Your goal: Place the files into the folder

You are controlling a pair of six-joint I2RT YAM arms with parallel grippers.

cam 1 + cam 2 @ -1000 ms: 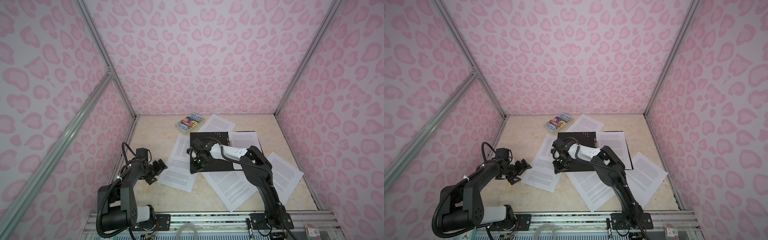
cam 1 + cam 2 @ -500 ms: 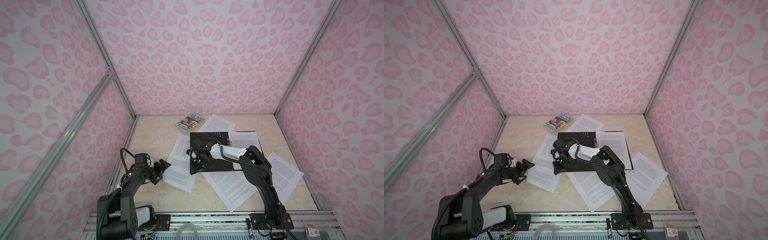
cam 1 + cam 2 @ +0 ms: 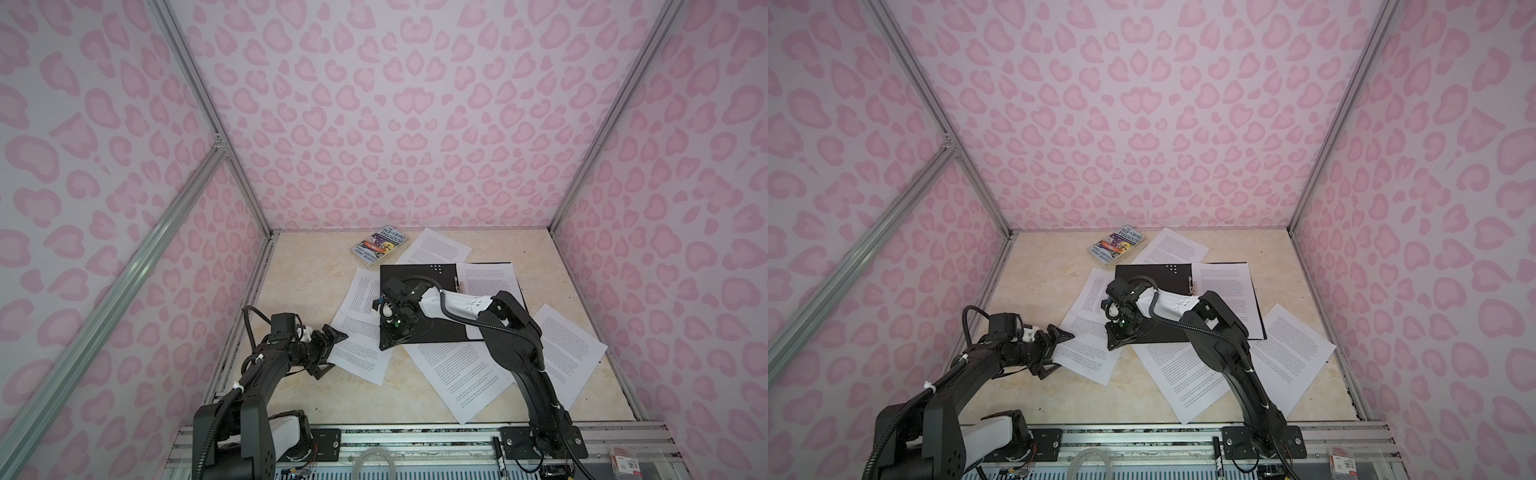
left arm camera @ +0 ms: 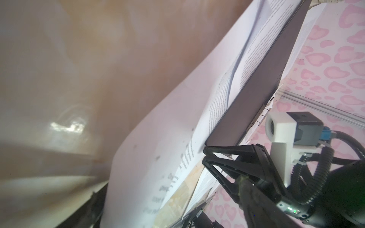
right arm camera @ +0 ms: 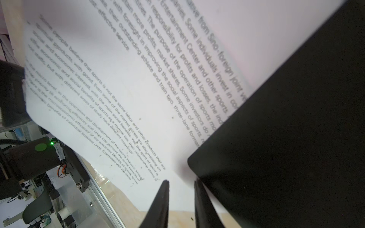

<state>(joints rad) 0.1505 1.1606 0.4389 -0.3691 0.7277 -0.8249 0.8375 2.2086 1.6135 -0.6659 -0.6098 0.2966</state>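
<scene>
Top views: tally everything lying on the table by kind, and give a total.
Printed paper sheets: 6 that show; more may lie hidden
Folder: 1
Paperback book: 1
Total: 8

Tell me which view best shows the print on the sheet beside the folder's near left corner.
The right wrist view: the sheet fills much of it, words legible, beside the folder. Both top views show that sheet from afar, its print only grey lines. The left wrist view shows it aslant, mostly blurred.
</scene>
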